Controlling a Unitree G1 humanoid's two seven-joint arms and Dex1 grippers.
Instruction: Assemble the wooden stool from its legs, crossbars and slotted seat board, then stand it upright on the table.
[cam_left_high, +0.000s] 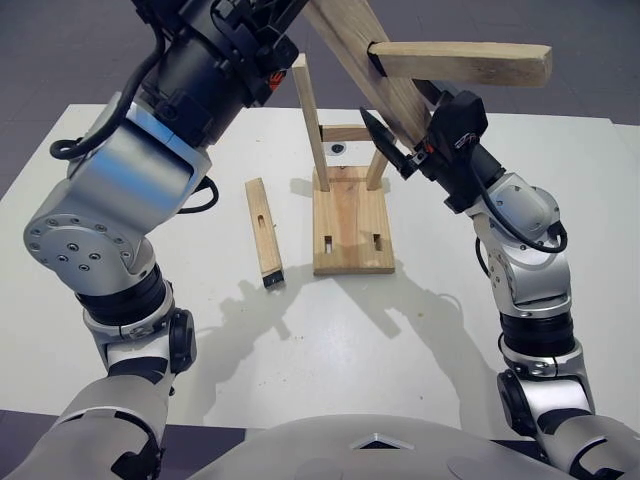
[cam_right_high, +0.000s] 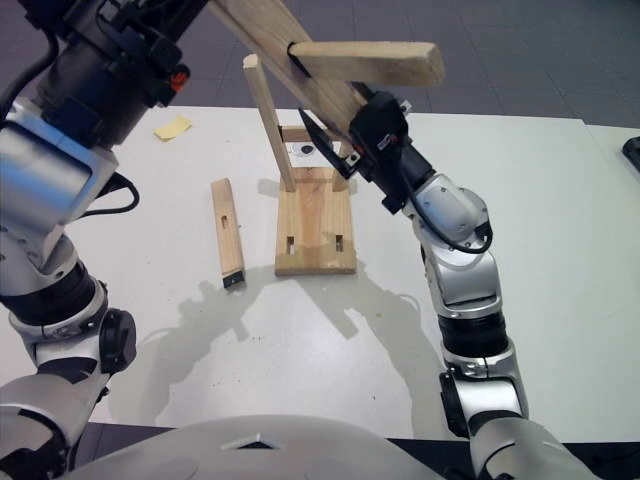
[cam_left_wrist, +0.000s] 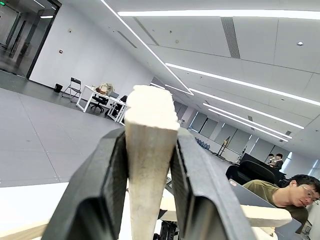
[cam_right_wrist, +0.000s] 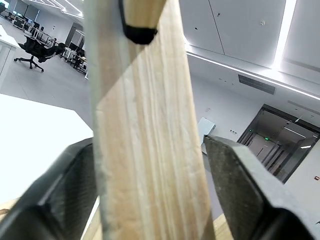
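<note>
One leg (cam_left_high: 350, 40) with crossbar (cam_left_high: 460, 62) hangs over the seat board (cam_left_high: 352, 225), left claw (cam_left_wrist: 150, 137) pinching its end, right claw (cam_right_wrist: 147, 147) spread around it, having just let go.

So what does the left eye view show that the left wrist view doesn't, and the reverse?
Left eye view: the table, the seat board lying flat with two legs standing in it, a loose leg beside it, and the right gripper, its fingers open around the raised leg. Left wrist view: the left gripper close up, its fingers clamped on that leg's end. Both: the raised leg and what looks like its crossbar.
</note>
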